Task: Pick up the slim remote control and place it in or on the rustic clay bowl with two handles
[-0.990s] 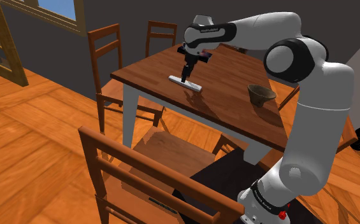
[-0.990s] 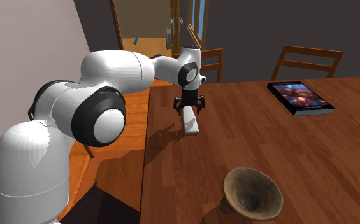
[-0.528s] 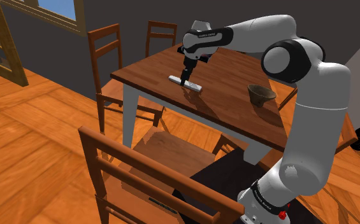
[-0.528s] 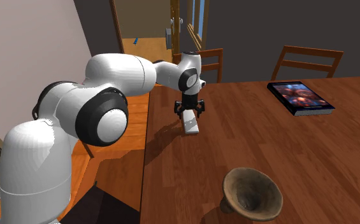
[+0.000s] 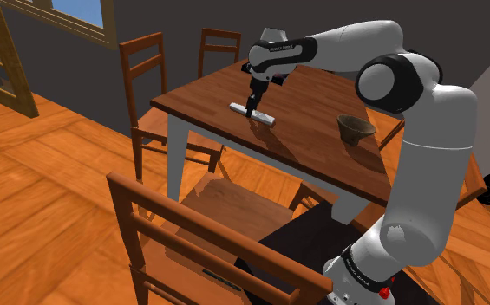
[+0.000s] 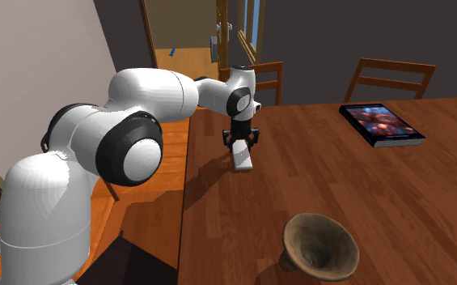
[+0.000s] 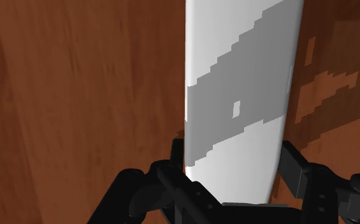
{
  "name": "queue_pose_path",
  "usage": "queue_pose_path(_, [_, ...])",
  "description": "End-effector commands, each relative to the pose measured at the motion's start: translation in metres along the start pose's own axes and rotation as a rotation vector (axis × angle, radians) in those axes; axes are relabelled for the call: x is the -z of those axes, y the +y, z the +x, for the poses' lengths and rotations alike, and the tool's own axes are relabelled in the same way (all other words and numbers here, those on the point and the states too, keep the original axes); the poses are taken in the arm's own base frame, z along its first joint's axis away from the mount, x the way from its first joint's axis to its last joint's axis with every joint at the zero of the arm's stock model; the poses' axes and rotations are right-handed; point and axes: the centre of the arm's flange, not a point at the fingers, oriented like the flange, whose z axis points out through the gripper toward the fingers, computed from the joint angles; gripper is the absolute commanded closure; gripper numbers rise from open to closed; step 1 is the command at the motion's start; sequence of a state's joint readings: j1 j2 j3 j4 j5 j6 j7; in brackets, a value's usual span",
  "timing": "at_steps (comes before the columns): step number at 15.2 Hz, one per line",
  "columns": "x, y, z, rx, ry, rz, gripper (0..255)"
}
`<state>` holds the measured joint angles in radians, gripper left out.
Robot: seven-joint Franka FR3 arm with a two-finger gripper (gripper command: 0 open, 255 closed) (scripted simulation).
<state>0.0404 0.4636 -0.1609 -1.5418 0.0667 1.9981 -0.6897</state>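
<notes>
Fingers (image 7: pixel 296 168) have dropped and closed against both long edges of the white remote control (image 7: pixel 242 95), which lies flat on the table (image 7: pixel 76 95) between them. Grasp looks set; lift toward the bowl (image 6: pixel 319 245) comes next.

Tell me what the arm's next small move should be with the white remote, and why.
Probably a short straight lift. In the wrist view the jaws seem pressed against both long edges of the remote, which lies flat on the table; it must clear the wood before travelling to the bowl.
</notes>
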Motion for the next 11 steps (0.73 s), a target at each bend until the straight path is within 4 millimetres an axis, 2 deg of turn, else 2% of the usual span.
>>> queue_pose_path(1, [0.000, 0.000, 0.000, 0.000, 0.000, 0.000, 255])
queue_pose_path(7, [0.000, 0.000, 0.000, 0.000, 0.000, 0.000, 255])
queue_pose_path(11, [0.021, 0.000, 0.000, 0.000, 0.000, 0.000, 255])
